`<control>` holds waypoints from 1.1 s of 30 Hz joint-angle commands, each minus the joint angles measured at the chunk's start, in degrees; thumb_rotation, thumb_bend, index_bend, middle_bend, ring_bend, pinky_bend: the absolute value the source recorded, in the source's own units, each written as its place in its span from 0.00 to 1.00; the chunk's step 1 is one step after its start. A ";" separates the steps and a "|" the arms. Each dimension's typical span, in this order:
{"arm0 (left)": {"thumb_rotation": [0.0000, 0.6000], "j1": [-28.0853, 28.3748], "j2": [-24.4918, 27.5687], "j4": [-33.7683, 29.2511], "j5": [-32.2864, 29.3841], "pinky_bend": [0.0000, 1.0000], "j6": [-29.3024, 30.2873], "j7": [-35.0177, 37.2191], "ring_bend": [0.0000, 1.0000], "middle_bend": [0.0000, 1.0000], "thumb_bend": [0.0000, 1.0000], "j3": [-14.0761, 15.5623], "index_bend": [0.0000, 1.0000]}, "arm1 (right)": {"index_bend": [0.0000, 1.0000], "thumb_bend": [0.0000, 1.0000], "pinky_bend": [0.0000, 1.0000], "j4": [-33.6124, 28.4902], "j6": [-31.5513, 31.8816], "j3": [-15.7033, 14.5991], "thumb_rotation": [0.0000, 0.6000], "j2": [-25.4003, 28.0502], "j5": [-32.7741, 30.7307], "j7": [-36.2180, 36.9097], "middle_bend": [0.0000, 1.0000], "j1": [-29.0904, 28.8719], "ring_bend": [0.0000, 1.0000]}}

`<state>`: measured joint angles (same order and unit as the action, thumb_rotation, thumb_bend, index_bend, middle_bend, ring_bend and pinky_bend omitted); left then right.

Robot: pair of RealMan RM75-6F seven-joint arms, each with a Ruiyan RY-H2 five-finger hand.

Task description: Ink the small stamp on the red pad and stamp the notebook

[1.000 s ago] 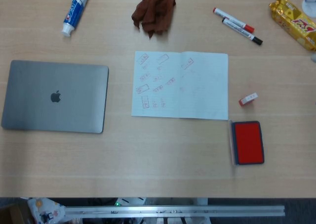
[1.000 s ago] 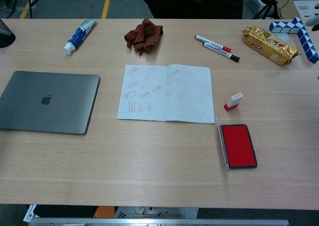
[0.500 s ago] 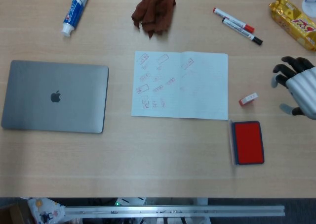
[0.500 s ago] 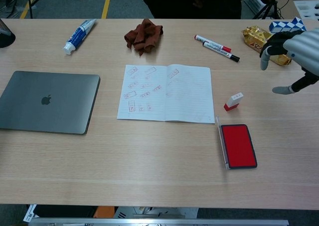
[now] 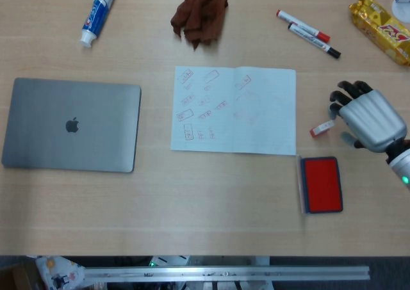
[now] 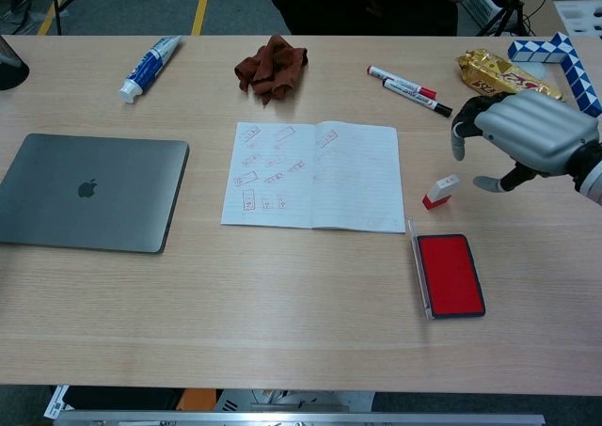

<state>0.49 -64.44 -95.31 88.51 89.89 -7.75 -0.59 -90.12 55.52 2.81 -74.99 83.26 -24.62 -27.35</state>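
Just beside the small stamp (image 5: 322, 128), the right robot hand (image 5: 367, 118) hovers (fingers spread, empty).

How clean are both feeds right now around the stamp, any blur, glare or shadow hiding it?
Head view: small stamp sharp and unshadowed, though the right hand sits beside it and its fingers crowd its end. Chest view: stamp fully clear of the hand; even lighting, no glare on the red pad; only the table's far edge looks slightly bowed.
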 commanded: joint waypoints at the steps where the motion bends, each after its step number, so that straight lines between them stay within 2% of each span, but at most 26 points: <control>1: 1.00 0.10 -0.05 0.10 -0.30 0.04 -0.43 -0.09 0.00 0.00 0.29 0.03 0.00 | 0.47 0.22 0.24 1.83 -0.55 -0.29 1.00 -1.57 -0.59 -0.20 0.34 -0.62 0.17; 18: 1.00 0.44 -0.34 0.57 -0.24 0.04 -1.00 0.09 0.00 0.00 0.29 0.01 0.00 | 0.48 0.22 0.24 8.33 -2.42 -0.88 1.00 -7.31 -2.28 -1.64 0.34 -3.18 0.17; 30: 1.00 0.75 -0.55 1.05 -0.43 0.04 -1.57 0.52 0.00 0.00 0.29 -0.05 0.00 | 0.49 0.22 0.24 10.41 -3.79 -1.13 1.00 -9.47 -4.51 -3.44 0.34 -4.44 0.18; 33: 1.00 0.80 -0.61 1.20 -0.50 0.04 -1.68 0.62 0.00 0.00 0.29 -0.07 0.00 | 0.50 0.25 0.24 10.76 -3.94 -1.14 1.00 -9.96 -4.97 -3.79 0.34 -4.75 0.19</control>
<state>1.28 -65.04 -94.11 88.02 88.22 -7.14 -0.66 -79.43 51.62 1.67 -84.88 78.35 -28.36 -32.04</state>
